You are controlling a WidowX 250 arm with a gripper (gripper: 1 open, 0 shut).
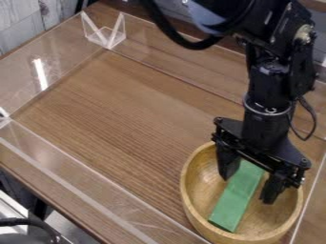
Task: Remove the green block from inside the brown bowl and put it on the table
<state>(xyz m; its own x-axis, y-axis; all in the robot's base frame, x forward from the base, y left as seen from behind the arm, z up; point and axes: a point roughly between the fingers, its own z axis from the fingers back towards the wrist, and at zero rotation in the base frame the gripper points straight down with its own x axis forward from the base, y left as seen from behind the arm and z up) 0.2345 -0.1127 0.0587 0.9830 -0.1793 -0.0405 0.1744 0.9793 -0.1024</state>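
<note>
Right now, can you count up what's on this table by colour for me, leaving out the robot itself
Green: 1, the green block lying in the bowl
Tan wood: 1, the brown bowl
Clear: 1, a small acrylic stand at the far corner of the table
Total: 3

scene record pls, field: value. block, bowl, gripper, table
block: flat bright green rectangular bar, lying inside the bowl, one end under the gripper
bowl: wide shallow tan wooden bowl, near right part of the table
gripper: black two-finger gripper, pointing down, jaws open, straddling the block's far end
table: brown wood-grain top with clear acrylic walls
block on table: not yet
</note>
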